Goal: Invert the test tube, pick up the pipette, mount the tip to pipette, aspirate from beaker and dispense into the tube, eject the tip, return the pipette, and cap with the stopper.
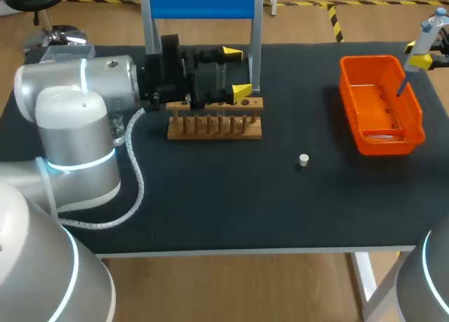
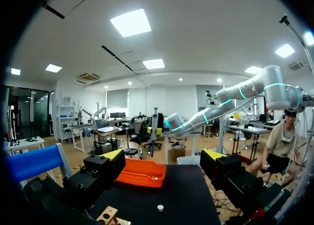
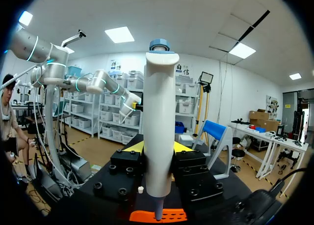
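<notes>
Black table (image 1: 210,210) | left pincer (image 1: 236,73) spread wide at rack (image 1: 214,129) | right pincer (image 3: 157,146) clamped on pipette (image 3: 158,112) above orange basket (image 1: 386,141)

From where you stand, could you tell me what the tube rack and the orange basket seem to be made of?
The tube rack looks like bare wood: pale brown, matte, with pegs. The orange basket is probably plastic: uniform colour, glossy.

I record a matt black table top (image 1: 231,210), a bare, unvarnished wooden rack (image 1: 215,128), a glossy orange plastic basket (image 1: 390,144), a smooth white plastic pipette (image 3: 159,127), and a satin silver shell on my left arm (image 1: 77,83).
</notes>
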Motion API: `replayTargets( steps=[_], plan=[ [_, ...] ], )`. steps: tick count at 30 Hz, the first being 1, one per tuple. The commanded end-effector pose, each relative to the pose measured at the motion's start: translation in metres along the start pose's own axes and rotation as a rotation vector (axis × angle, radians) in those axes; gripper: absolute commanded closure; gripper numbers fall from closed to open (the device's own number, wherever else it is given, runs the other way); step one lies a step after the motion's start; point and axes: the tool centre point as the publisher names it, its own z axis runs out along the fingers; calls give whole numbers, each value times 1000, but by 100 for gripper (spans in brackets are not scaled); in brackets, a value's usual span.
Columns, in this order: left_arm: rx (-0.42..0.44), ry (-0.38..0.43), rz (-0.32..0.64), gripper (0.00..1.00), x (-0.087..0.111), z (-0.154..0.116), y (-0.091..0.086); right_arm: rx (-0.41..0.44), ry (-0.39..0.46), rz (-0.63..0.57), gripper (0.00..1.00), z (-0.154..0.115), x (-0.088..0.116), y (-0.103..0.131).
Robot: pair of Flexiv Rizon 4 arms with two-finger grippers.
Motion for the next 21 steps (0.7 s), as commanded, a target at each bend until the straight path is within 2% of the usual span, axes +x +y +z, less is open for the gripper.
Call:
replayTargets(
  steps=[1,7,12,21],
  plan=[
    [-22,5,-4,0,0,3,-1,3,2,1,100,-1,0,1],
    [-36,-12,-14,0,1,2,0,3,2,1,100,-1,0,1],
    [-59,-60,-22,0,1,-2,2,3,2,1,100,-1,0,1],
    [-60,-68,-18,0,1,-4,1,3,2,1,100,-1,0,1]
  ],
)
